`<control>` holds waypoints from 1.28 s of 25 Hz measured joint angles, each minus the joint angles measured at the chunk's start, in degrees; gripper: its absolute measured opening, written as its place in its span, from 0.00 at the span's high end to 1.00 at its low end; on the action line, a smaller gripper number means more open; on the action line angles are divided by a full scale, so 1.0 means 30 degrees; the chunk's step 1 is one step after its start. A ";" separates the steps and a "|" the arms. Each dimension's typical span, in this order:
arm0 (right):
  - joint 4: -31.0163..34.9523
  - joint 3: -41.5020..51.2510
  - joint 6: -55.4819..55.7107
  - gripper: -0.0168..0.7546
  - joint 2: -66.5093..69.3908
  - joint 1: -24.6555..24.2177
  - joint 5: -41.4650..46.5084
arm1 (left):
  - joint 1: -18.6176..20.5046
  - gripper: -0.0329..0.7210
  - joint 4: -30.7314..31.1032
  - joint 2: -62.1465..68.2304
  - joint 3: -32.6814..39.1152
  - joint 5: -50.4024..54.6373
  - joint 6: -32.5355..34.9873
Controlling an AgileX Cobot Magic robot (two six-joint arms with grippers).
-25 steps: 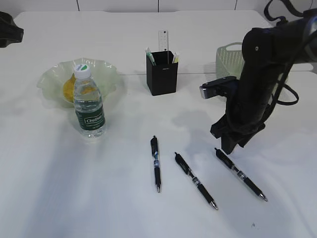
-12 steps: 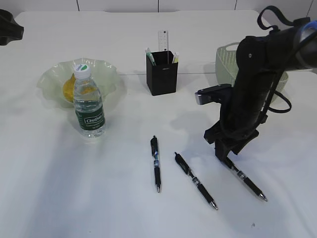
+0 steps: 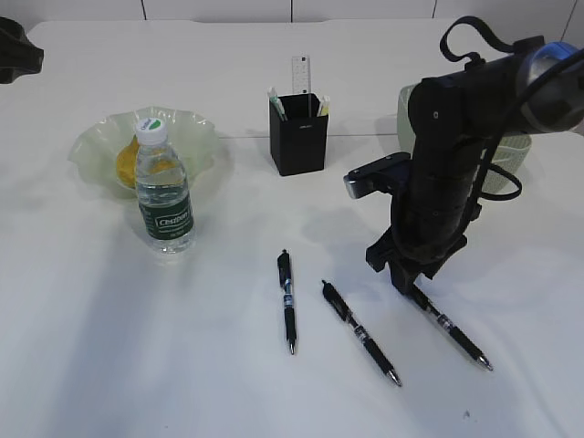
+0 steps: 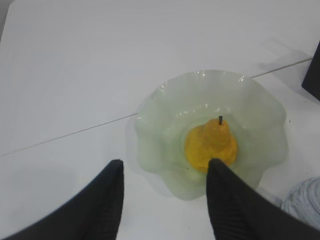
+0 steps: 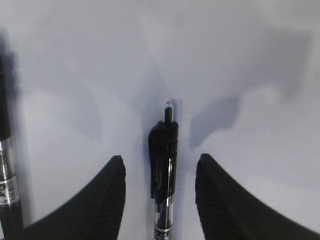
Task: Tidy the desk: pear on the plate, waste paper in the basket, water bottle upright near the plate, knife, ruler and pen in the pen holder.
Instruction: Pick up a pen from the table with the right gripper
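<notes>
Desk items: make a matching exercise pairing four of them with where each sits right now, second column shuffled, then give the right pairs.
Things:
1. pear
2. water bottle
3. ruler
4. rightmost pen

Places:
A. standing in the pen holder
B. lying on the desk, its top end between the right gripper's open fingers
C. on the plate
D. upright, just in front of the plate

Pairs: 1-C, 2-D, 3-A, 4-B
</notes>
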 joint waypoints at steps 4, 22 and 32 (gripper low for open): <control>-0.0174 0.0000 0.0164 0.53 0.0000 0.0000 0.0000 | 0.0000 0.46 0.0000 0.0000 0.0000 0.0000 0.0000; -0.0683 0.0000 0.0252 0.53 0.0591 0.0000 0.0128 | 0.0000 0.46 0.0000 0.0000 0.0000 0.0000 0.0000; -0.0771 0.0000 0.0252 0.54 0.0591 0.0000 0.0128 | 0.0000 0.46 0.0000 0.0000 0.0000 0.0000 0.0000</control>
